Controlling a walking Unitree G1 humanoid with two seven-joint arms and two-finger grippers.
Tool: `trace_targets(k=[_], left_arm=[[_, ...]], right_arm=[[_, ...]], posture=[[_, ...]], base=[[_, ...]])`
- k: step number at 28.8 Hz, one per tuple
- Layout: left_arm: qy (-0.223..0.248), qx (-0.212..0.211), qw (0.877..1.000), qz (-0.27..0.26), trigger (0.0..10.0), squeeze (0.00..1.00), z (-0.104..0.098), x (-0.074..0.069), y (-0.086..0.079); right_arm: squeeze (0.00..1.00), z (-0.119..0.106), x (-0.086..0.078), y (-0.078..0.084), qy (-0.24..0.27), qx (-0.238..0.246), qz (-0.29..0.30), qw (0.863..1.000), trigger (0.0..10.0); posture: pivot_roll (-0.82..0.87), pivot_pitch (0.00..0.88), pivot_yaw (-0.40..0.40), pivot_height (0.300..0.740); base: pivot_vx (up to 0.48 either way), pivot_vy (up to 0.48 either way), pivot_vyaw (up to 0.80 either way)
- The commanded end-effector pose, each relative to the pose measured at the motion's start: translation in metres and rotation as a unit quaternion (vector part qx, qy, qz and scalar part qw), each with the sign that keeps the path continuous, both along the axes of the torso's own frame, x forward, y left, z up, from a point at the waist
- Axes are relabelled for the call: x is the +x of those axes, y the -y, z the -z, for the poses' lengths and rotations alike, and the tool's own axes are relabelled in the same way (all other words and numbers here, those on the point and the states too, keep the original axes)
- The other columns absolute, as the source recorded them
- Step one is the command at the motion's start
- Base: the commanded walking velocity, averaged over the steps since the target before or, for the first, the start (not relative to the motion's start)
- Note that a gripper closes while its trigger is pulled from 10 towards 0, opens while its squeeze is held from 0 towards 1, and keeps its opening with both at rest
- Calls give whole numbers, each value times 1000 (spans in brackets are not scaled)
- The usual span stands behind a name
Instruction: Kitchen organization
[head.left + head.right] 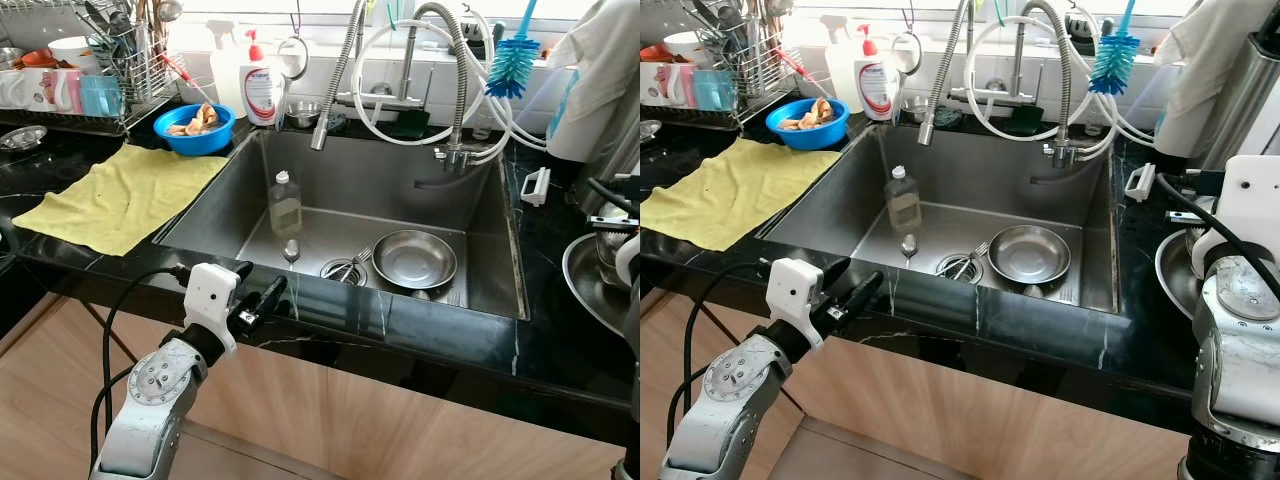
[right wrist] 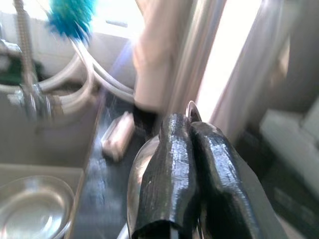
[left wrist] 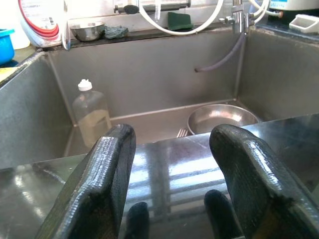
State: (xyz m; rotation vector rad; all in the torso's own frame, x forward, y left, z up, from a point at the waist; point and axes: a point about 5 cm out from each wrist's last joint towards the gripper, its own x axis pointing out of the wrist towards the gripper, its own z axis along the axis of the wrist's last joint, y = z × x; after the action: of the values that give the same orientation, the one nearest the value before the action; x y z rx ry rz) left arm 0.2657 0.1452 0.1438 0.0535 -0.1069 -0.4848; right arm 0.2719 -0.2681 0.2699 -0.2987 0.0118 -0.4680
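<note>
My left gripper (image 1: 264, 298) hovers open and empty over the black front counter edge (image 1: 400, 325) of the steel sink (image 1: 215, 200); the left wrist view shows its fingers (image 3: 112, 164) spread apart. In the sink stand a clear soap bottle (image 1: 284, 205), a steel bowl (image 1: 413, 258), a spoon (image 1: 291, 250) and a fork (image 1: 358, 262) by the drain. My right gripper (image 2: 189, 130) is shut on the rim of a steel pot, held above the right counter.
A yellow cloth (image 1: 120, 195) lies on the left counter beside a blue bowl of peels (image 1: 195, 127) and a dish rack (image 1: 110, 60). A white pump bottle (image 1: 262, 90), faucet hoses (image 1: 455, 80), a blue brush (image 1: 512, 60) and a small white tray (image 1: 535, 185) line the back.
</note>
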Motion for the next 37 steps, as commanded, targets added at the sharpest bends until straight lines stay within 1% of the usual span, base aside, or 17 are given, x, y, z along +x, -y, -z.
trace_targets(k=[1,5,7,8,9,10,11,14,16,17,19,21,24,30,31,34,37], left_arm=[[-3,-6,1000,-6,10000,0,-2,1,-2],[-5,-13,1000,-7,10000,0,-1,1,1],[-5,-14,1000,-6,10000,0,-1,1,3],[-3,-16,1000,-3,10000,0,-2,2,6],[-3,-18,1000,0,10000,0,-2,2,8],[-5,-22,1000,15,10000,0,-3,2,13],[-5,-22,1000,15,10000,0,-3,2,13],[-13,-25,999,35,10000,0,-3,-1,18],[-14,-26,999,36,10000,0,-3,-1,19],[-14,-28,999,35,10000,0,-4,-1,17],[-15,-30,999,35,10000,0,-5,-1,17],[-15,-30,999,36,10000,0,-5,-1,17],[-20,-35,998,50,10000,0,-6,-3,23],[-28,-37,997,59,10000,0,-5,-5,27],[-33,-40,997,65,10000,0,-5,-6,29],[-35,-40,996,69,10000,0,-5,-7,31],[-41,-40,995,76,10000,0,-5,-8,33]], right_arm=[[0,-26,-2,-7,45,-23,-12,999,0],[0,-55,4,-14,92,-34,-38,994,0],[0,-58,15,-22,109,-11,-75,991,0],[0,-57,24,-28,116,6,-104,988,6353],[0,-57,30,-33,121,17,-124,985,6353],[0,-53,45,-46,121,39,-176,976,10000],[0,-53,45,-46,121,39,-176,976,10000],[0,-44,68,-70,112,83,-258,956,10000],[0,-43,72,-74,110,86,-271,953,10000],[0,-45,80,-88,121,112,-313,936,10000],[0,-44,89,-94,128,135,-330,926,10000],[0,-43,92,-95,131,145,-333,923,10000],[0,-26,110,-104,112,213,-358,902,10000],[0,-8,122,-114,73,241,-373,893,10000],[0,8,129,-114,49,260,-363,894,10000],[0,20,133,-113,36,277,-356,892,10000],[0,41,137,-114,-8,287,-353,891,10000]], posture=[[-78,0,11,740],[-91,0,9,740],[-93,0,8,740],[-88,0,6,740],[-88,0,6,740],[-84,0,3,740],[-84,0,3,740],[-64,0,-7,740],[-64,0,-7,740],[-60,0,-9,740],[-60,0,-11,740],[-58,0,-12,740],[-47,0,-16,740],[-44,0,-19,740],[-38,0,-22,740],[-33,0,-22,740],[-30,0,-18,740]], base=[[0,0,0],[0,0,0],[0,0,0],[0,0,0],[0,0,0],[0,0,0],[0,0,0],[0,0,0],[0,0,0],[0,0,0],[0,0,0],[0,0,0],[0,0,0],[0,0,0],[0,0,0],[0,0,0],[0,0,0]])
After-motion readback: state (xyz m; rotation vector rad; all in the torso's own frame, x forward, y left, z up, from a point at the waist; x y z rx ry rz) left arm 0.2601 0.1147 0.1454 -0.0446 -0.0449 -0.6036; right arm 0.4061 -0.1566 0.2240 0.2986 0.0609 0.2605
